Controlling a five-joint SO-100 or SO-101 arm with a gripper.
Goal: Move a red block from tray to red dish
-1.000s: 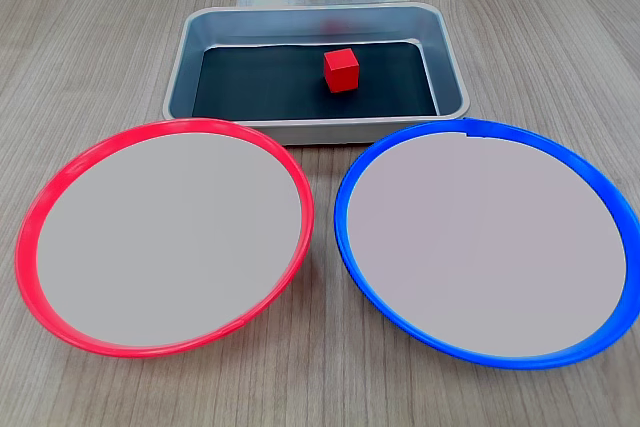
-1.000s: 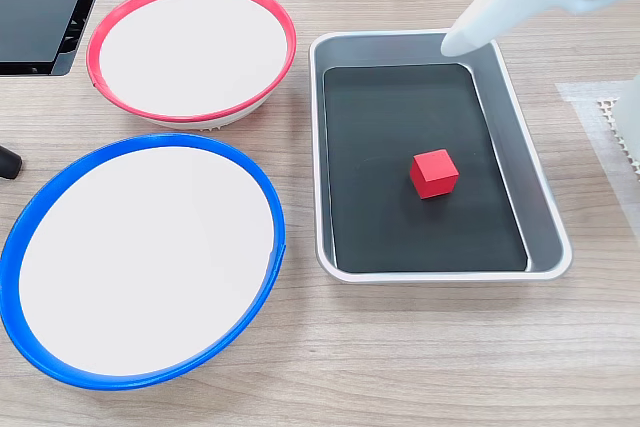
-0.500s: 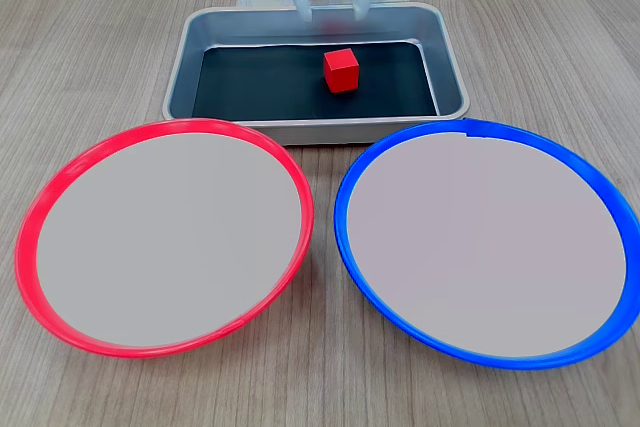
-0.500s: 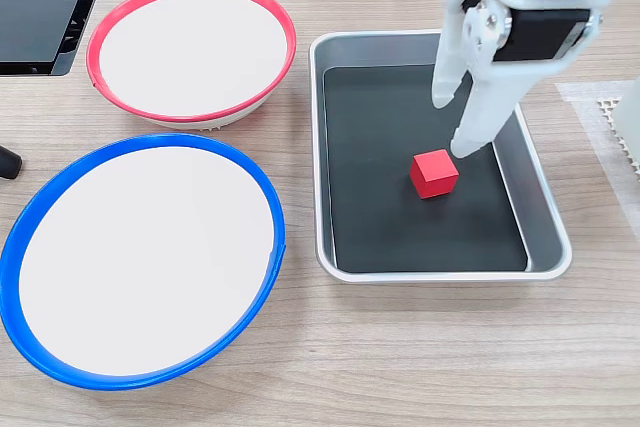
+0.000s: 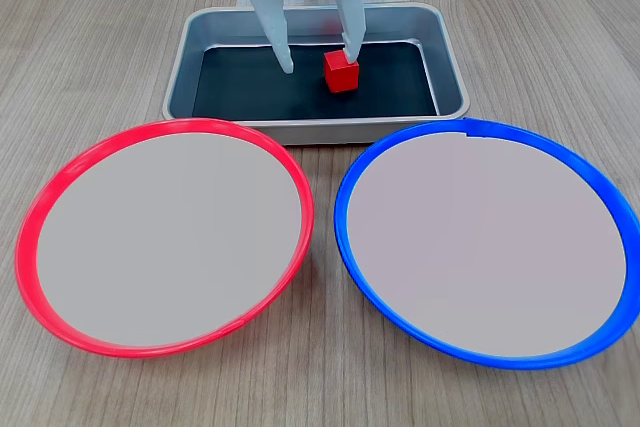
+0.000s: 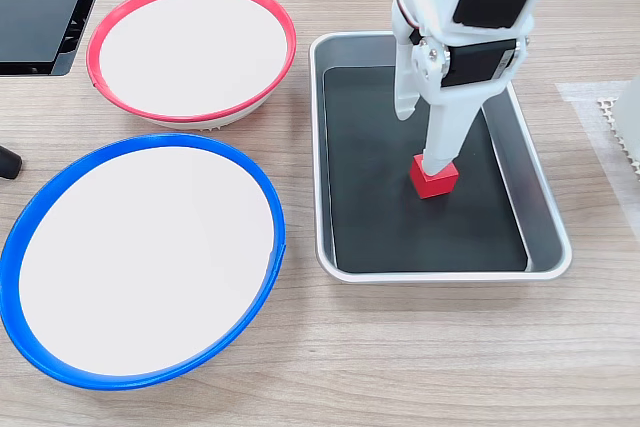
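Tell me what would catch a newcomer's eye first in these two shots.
The white gripper reaching down into the tray at the back of a fixed view, jaws open, one fingertip over the red block and the other off to its left. Next, two big round plates in front of the tray: the red dish on the left and the blue-rimmed plate on the right, both with nothing in them.
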